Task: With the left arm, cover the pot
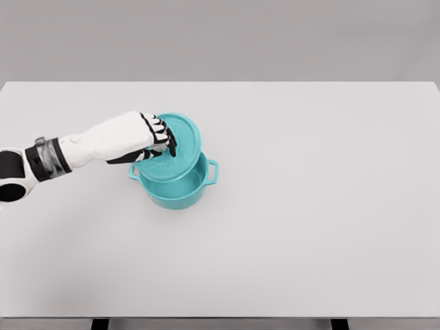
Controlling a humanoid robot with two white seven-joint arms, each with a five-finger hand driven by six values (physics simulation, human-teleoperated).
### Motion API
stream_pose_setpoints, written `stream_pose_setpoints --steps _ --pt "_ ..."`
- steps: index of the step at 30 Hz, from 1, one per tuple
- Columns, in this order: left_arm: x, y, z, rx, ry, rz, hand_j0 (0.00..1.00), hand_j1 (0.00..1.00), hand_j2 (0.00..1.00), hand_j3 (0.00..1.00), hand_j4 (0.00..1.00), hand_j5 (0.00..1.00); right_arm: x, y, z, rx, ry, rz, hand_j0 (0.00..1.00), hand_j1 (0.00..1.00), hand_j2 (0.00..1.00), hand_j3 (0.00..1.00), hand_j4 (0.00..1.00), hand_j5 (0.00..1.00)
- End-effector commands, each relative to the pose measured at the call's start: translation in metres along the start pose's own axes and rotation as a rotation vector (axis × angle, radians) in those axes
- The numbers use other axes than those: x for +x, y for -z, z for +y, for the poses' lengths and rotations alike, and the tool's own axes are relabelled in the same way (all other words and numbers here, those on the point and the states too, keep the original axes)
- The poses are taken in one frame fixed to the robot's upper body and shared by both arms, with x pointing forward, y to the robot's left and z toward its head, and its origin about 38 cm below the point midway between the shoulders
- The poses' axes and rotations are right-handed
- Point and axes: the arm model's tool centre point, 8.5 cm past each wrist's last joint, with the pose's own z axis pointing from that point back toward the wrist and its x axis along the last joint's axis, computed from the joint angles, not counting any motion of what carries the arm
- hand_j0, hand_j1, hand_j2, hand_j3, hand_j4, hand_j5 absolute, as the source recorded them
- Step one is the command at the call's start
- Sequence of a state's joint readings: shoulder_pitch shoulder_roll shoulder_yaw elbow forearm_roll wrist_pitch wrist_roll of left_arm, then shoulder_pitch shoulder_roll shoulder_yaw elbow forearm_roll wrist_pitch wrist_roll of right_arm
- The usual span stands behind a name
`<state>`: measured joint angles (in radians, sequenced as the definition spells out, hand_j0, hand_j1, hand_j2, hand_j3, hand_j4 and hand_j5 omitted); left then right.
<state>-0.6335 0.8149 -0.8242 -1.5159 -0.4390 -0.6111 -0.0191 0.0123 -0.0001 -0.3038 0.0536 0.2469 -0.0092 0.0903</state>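
The left hand (148, 137) comes in from the left edge, its white forearm reaching across the pale counter (330, 227). Its dark fingers (165, 136) curl down over the middle of the teal lid (180, 141), gripping it at what I take to be the knob, though the hand hides that part. The lid sits tilted and shifted up and to the left of the teal pot (180, 191), so it overlaps the far rim while the near part of the mouth is uncovered. The pot stands upright on the counter, left of centre, with a loop handle (212, 171) showing on each side.

Both pieces look rigid and smooth, likely moderately heavy for their size and a bit slippery, so the central knob seems the sound place to hold; an edge grip would probably let the lid swing. The visible slice of the pot's inside shows nothing in it. The right arm is not in view.
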Motion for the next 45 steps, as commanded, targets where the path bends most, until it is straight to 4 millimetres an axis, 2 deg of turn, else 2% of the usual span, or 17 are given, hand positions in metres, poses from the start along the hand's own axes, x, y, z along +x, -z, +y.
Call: stream_pose_setpoints --steps 1,7,17,24,31,45 --pt "0.009 0.0 0.003 0.003 0.003 -0.029 0.47 0.47 0.47 0.47 0.47 0.47 0.0 0.0 0.0 0.0 0.0 0.0 1.0 1.0 1.0 1.0 1.0 1.0" --pt "0.016 -0.001 -0.008 -0.006 -0.02 -0.037 0.48 0.48 0.48 0.48 0.48 0.48 0.0 0.0 0.0 0.0 0.0 0.0 1.0 1.0 1.0 1.0 1.0 1.0" --pt "0.011 -0.002 -0.016 -0.017 -0.032 -0.018 0.5 0.5 0.5 0.5 0.5 0.5 -0.001 0.0 0.0 0.001 0.0 0.002 1.0 1.0 1.0 1.0 1.0 1.0" --pt "0.01 -0.003 -0.018 -0.02 -0.033 -0.013 0.53 0.53 0.53 0.53 0.53 0.53 0.0 0.0 0.0 0.0 0.0 0.0 1.0 1.0 1.0 1.0 1.0 1.0" --pt "0.01 -0.003 -0.018 -0.019 -0.034 -0.014 0.64 0.64 0.64 0.64 0.64 0.64 -0.001 0.0 0.0 0.001 0.0 0.002 1.0 1.0 1.0 1.0 1.0 1.0" --pt "0.01 -0.003 -0.018 -0.02 -0.035 -0.014 0.69 0.69 0.69 0.69 0.69 0.69 0.0 0.0 0.0 0.0 0.0 0.0 1.0 1.0 1.0 1.0 1.0 1.0"
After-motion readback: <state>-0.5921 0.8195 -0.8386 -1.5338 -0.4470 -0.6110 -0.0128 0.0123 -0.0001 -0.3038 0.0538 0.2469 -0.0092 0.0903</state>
